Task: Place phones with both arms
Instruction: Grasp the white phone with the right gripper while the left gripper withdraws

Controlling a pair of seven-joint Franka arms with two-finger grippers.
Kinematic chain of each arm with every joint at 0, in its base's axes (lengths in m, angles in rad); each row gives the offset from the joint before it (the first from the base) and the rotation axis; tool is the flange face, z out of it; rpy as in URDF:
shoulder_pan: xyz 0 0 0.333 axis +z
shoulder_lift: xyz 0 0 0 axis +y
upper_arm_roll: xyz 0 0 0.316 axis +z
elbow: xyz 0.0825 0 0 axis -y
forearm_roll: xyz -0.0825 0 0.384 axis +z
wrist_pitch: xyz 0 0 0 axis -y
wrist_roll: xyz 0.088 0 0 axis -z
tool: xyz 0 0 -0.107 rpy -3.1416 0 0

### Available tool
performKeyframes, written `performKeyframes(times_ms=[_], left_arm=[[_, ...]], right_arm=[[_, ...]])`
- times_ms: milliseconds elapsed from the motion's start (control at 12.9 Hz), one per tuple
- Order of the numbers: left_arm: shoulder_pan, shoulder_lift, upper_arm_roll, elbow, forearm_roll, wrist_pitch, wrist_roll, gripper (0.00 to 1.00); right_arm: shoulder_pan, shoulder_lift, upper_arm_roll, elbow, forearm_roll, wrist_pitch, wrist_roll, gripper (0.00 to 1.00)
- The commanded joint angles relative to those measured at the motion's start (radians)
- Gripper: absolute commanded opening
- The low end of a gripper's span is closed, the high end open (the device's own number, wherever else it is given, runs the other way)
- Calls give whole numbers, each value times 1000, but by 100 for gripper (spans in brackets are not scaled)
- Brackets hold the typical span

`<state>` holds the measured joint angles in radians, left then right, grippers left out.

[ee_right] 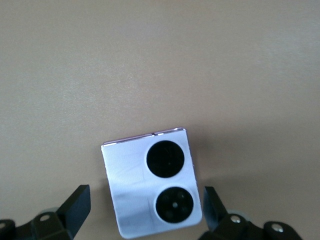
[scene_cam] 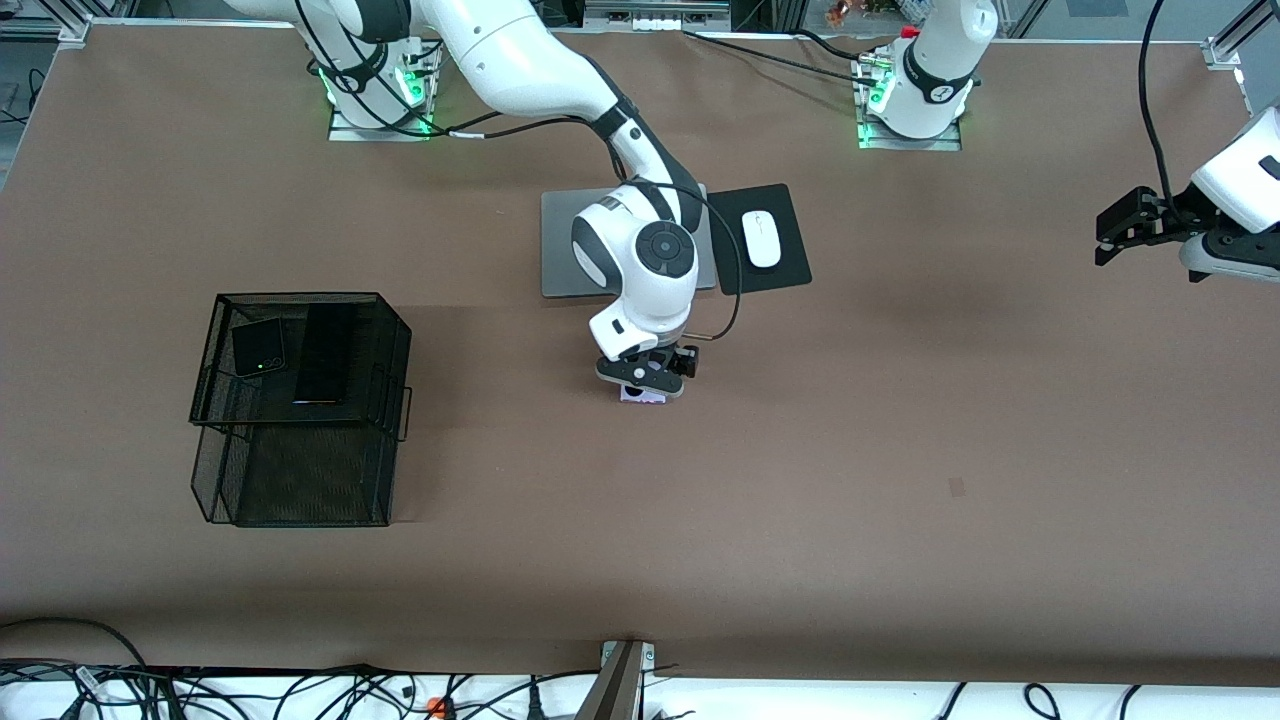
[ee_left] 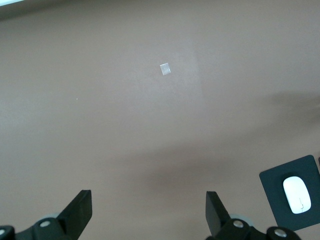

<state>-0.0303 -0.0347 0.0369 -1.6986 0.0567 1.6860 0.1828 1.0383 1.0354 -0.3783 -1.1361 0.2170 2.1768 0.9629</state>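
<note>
Three phones are in sight: a small squarish black phone [scene_cam: 259, 347] and a long slim black phone [scene_cam: 322, 355] lie side by side on the top tier of a black wire basket [scene_cam: 300, 480] toward the right arm's end of the worktop [scene_cam: 900, 450], and a lilac phone [ee_right: 152, 187] with two black circles lies flat near the worktop's middle. The right pincer [ee_right: 142, 207] hangs low over that lilac phone, fingers spread wide on either side of it, gripping nothing. Just by the arm lie one silver laptop [scene_cam: 560, 250] and one white mouse [scene_cam: 761, 238] on one black pad [scene_cam: 790, 275]. The left pincer [ee_left: 147, 212] waits open and empty above the worktop's edge at the left arm's end.
</note>
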Motion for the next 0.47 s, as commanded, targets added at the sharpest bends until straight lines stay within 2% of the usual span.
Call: performKeyframes(times_ms=[0,310,388], left_arm=[[4,7,-8,19,-28,-2,-26,100],[3,7,-11,22,-27,-23,-102,100],[3,7,-12,22,-29,-25,-103,100]], right_arm=[[-4,17,9,-8,-7,37,-21,100],[-4,25,19,-39,-5,81,-43,100],[-4,28,19,-39,-4,84,-41,97]])
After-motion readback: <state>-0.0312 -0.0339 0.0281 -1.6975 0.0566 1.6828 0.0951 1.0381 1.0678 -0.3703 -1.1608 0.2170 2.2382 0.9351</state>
